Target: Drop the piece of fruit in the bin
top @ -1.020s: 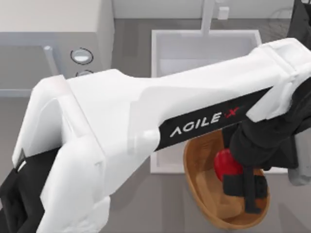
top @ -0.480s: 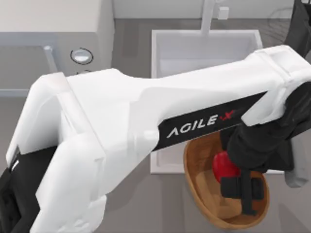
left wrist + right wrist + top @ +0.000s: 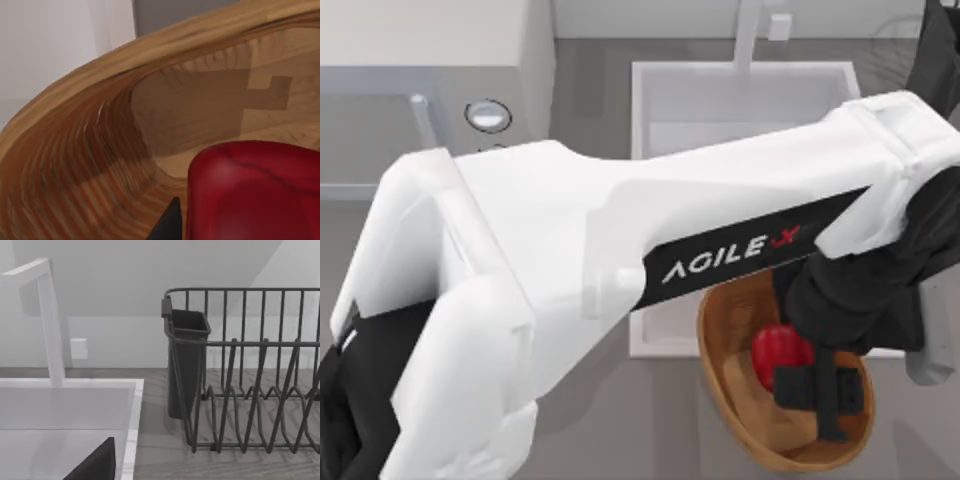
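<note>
The piece of fruit (image 3: 775, 350) is small, round and glossy red, and it sits inside the bin (image 3: 722, 385), a large oval brown wooden bowl near the table's front right. My left arm reaches across the table, and its black gripper (image 3: 817, 392) hangs over the bin just right of the fruit. In the left wrist view the fruit (image 3: 255, 195) looms close beside the bin's ridged wall (image 3: 75, 165). One dark fingertip (image 3: 167, 225) stands beside it with a thin gap between, so the gripper looks open. My right arm (image 3: 940, 50) stays parked at the far right.
A white sink basin (image 3: 642, 110) with a faucet (image 3: 50, 325) lies just behind the bin. A dark wire dish rack (image 3: 250, 390) with a cutlery holder stands to the sink's right. A white counter block fills the far left.
The fruit has slipped slightly down and left, deeper into the bin and away from the gripper. The left gripper has shifted a little left over the bin.
</note>
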`<state>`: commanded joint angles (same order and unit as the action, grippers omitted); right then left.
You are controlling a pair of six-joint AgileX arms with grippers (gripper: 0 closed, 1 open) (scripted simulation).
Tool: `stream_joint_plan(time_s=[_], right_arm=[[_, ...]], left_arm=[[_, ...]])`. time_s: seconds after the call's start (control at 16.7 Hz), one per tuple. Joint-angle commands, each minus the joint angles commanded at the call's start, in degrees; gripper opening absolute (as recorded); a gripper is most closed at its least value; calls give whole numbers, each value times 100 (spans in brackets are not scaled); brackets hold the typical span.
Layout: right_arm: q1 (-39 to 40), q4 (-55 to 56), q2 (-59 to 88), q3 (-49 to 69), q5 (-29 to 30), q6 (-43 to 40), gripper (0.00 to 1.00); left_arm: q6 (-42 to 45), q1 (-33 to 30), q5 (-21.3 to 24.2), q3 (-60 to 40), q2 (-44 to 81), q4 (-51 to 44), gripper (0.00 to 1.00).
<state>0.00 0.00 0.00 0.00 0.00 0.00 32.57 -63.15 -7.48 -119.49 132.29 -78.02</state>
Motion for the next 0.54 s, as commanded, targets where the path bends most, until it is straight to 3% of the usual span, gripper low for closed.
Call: stream_joint_plan(time_s=[0.18,0.54], right_arm=[[0,0,0,0,0,0,100],[0,0,0,0,0,0,100]], left_arm=[[0,0,0,0,0,0,98],[0,0,0,0,0,0,100]])
